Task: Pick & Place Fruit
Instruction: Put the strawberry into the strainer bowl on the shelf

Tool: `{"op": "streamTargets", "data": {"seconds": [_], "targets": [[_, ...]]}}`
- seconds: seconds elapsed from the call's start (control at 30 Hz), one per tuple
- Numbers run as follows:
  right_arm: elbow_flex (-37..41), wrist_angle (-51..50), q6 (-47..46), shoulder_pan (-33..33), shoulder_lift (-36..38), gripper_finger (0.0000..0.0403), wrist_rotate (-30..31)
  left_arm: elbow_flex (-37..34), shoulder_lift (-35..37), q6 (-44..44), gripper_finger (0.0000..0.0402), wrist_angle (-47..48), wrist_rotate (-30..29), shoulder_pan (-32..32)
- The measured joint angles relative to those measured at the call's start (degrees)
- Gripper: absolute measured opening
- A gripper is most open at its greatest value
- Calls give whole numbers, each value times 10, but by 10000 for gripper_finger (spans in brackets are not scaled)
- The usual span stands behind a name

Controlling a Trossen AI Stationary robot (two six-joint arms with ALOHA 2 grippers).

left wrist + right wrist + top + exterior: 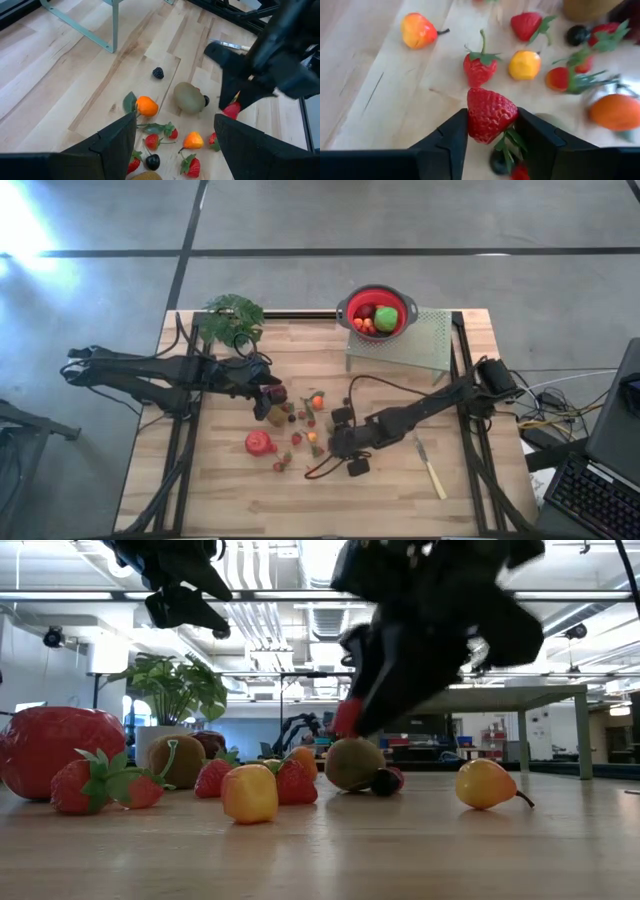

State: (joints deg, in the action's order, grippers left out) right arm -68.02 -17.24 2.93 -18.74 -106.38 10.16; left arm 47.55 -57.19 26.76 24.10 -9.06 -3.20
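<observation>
Above the bench's middle, the right gripper's fingers pinch a strawberry, its leaves half hidden below. Left gripper's fingers hang spread over the fruit; nearer pieces are cut off.

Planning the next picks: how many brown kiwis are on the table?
2. The central kiwi lies beside a dark berry; the second kiwi sits near the big red fruit. Others may be hidden.

Small fruit strewn mid-table; one strawberry lifted
</observation>
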Motion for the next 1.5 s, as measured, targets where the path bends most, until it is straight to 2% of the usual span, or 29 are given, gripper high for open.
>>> {"op": "streamTargets", "data": {"seconds": [0.13,0.4,0.67,0.87,0.97,1.23,1.33,1.5], "targets": [[-32,-65,37,4,25,153,21,0,0,0,273,0,0,0],[-108,-215,79,48,75,132,123,0,0,0,273,3,0,0],[-122,-237,129,134,162,153,130,0,0,0,273,4,0,0],[-121,-227,152,232,230,138,129,0,0,0,273,4,0,0],[-121,-205,153,290,249,137,112,0,0,0,273,4,0,0],[-118,-184,133,431,242,153,3,0,0,0,273,4,0,0],[-117,-184,123,461,229,144,-29,0,0,0,273,4,0,0],[-116,-184,122,483,204,138,-41,0,0,0,273,4,0,0]]}}
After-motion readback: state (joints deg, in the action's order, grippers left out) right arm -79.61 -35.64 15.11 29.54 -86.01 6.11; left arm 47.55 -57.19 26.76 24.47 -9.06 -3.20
